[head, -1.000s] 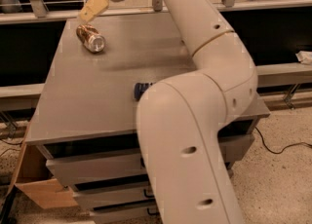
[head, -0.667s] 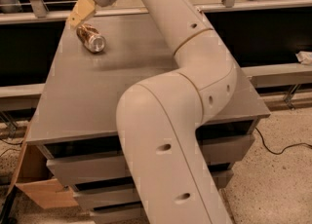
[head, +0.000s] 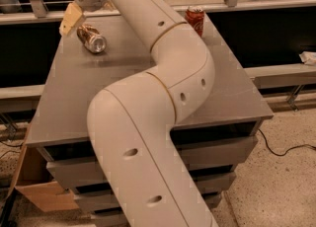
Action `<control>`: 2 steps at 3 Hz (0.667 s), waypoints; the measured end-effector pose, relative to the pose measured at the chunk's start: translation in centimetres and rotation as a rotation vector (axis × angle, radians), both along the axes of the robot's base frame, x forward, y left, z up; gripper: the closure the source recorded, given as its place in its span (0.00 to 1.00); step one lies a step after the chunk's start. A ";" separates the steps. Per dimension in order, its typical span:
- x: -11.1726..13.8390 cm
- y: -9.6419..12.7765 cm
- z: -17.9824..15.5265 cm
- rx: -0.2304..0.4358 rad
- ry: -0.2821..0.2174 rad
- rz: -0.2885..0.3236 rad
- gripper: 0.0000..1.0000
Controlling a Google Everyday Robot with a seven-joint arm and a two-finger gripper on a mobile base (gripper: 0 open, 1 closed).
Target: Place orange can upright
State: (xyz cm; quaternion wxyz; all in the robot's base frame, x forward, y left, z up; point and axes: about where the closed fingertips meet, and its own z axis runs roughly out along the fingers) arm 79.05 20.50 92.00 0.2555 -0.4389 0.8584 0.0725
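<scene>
Since a second ago the thick cream-coloured robot arm has swung leftward, carrying its tan-tipped gripper left and a little lower over the far left corner of the flat grey table. The swing has uncovered a red cola can that the arm hid before. The golden-orange metal drink can has not shifted.

Well below the gripper and slightly to its left, a brown cardboard box sits on the floor against the table's near left corner. The gripper itself hangs over the tabletop. It is fully open, and nothing is seen in its hold.

Just to its right and a touch lower, the golden-orange metal drink can lies on its side on the table, its silver end turned toward the camera. Whether gripper and can touch cannot be told.

From the gripper the arm runs rightward and down, bending across the middle of the table into the foreground. Well to the gripper's right, at about its height, the red cola can stands upright near the table's far edge. Farther right and far below, a thin black cable trails over the speckled floor.
</scene>
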 end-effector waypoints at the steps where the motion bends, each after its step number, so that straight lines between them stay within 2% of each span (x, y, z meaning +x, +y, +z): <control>1: 1.1 0.4 -1.6 -0.038 -0.007 -0.054 0.00; 2: 1.6 0.9 -2.8 -0.065 -0.008 -0.075 0.00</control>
